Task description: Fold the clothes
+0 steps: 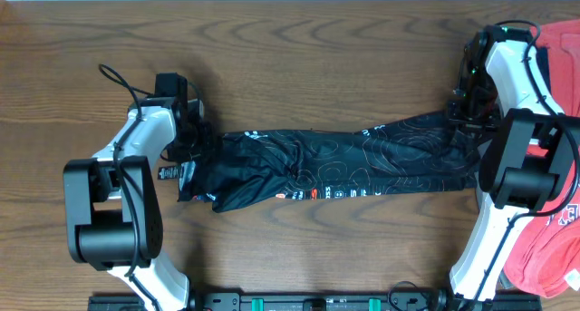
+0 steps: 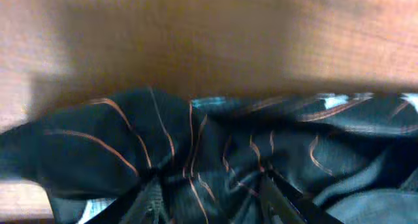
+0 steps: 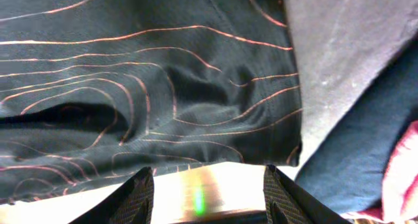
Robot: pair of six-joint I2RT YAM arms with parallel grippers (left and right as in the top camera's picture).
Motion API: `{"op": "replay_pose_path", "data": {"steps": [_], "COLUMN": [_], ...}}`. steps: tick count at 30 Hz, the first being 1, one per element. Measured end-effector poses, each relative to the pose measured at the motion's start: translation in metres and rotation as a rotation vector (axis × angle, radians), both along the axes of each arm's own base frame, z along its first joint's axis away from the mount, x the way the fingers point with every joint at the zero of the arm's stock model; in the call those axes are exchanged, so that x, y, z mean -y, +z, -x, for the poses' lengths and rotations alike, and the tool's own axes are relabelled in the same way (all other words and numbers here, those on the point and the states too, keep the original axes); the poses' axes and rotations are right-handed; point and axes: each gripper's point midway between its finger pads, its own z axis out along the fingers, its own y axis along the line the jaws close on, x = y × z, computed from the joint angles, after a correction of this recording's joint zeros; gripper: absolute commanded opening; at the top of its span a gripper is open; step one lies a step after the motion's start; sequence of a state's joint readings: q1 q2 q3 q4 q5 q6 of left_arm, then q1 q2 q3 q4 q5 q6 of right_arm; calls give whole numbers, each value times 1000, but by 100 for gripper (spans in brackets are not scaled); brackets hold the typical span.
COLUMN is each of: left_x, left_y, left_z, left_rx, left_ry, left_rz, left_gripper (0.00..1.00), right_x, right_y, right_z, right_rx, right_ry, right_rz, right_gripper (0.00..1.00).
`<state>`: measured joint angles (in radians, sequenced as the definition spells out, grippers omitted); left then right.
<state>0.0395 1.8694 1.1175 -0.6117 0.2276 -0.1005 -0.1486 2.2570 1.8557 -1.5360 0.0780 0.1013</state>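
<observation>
The black jersey with orange-red contour lines lies stretched in a long band across the table, with white logos along its front edge. My left gripper is at its bunched left end. In the left wrist view its fingers are spread apart with jersey cloth lying between them. My right gripper is at the jersey's right end. In the right wrist view its fingers are open with bare table between them, just short of the jersey's edge.
A red T-shirt lies at the right table edge beside the right arm, with more red cloth lower down. Grey and navy garments lie next to the jersey's right end. The wooden table shows behind the jersey.
</observation>
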Motion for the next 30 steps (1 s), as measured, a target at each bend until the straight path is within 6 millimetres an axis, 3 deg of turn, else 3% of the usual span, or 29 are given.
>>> {"op": "replay_pose_path", "data": {"steps": [6,13,17,19,23,26,30], "left_x": [-33,-89,-101,-101,-89,-67,-25], "left_y": [2,13,40,57,84,88,78], "left_z": [-41,-62,-78,-87,-97,-90,-79], "left_rx": [161,224,256,269,290,254,199], "left_ry": [73,230,250,254,225,187,108], "left_rz": [-55,-71,-47,-31,19,64,105], "left_gripper": [45,45,63,69,70,70,70], "right_x": [-13,-47,-61,-61,-55,-48,-35], "right_y": [-3,-9,-10,-10,-10,-7,7], "right_z": [-10,-31,-37,-38,-39,-40,-41], "right_rx": [40,119,141,145,154,167,201], "right_ry": [-4,50,52,47,24,2,-30], "right_rz": [-46,-87,-98,-100,-96,-95,-89], "right_gripper": [54,58,61,61,63,63,63]}}
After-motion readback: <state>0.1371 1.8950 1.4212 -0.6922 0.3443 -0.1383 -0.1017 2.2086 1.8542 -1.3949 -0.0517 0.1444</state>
